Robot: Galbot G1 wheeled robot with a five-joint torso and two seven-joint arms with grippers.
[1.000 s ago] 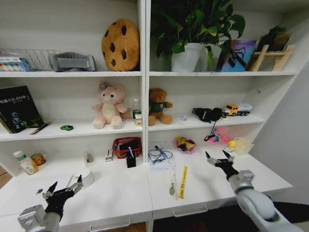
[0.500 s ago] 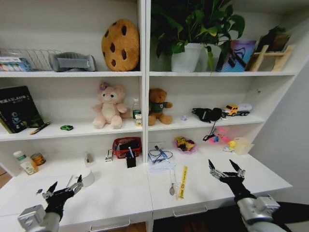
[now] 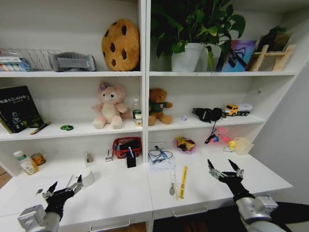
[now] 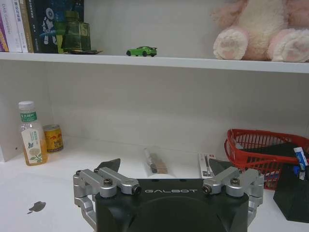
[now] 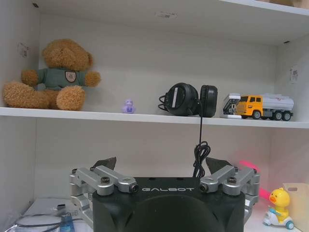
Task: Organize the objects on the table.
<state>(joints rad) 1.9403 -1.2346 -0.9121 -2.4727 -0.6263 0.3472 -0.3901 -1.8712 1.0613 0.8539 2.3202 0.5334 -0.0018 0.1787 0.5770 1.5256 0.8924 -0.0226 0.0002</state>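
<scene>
My left gripper (image 3: pixel 66 183) hovers open and empty over the left end of the white table (image 3: pixel 120 193). Below it lies a pale flat laptop (image 4: pixel 46 212) with a dark apple logo. In the left wrist view the left gripper (image 4: pixel 164 164) faces the shelves, where a tiny green toy car (image 4: pixel 141 51) (image 3: pixel 66 127) stands on the middle shelf. A dark pen (image 3: pixel 39 128) lies beside a black book there. A blue pen (image 3: pixel 129 151) sticks up from a black holder. My right gripper (image 3: pixel 220 164) (image 5: pixel 161 162) is open and empty above the table's right half.
A yellow ruler (image 3: pixel 183 181) and a metal tool (image 3: pixel 172 184) lie mid-table. A black holder (image 3: pixel 131 161), bagged cables (image 3: pixel 159 157), a bottle (image 3: pixel 21 162) and a can (image 3: pixel 37 158) stand along the back. Headphones (image 5: pixel 188 100) and a yellow truck (image 5: pixel 258 106) sit on the right shelf.
The right gripper has dropped and drawn back toward the table's near edge, still open, then almost stopped. The left arm has not moved.
</scene>
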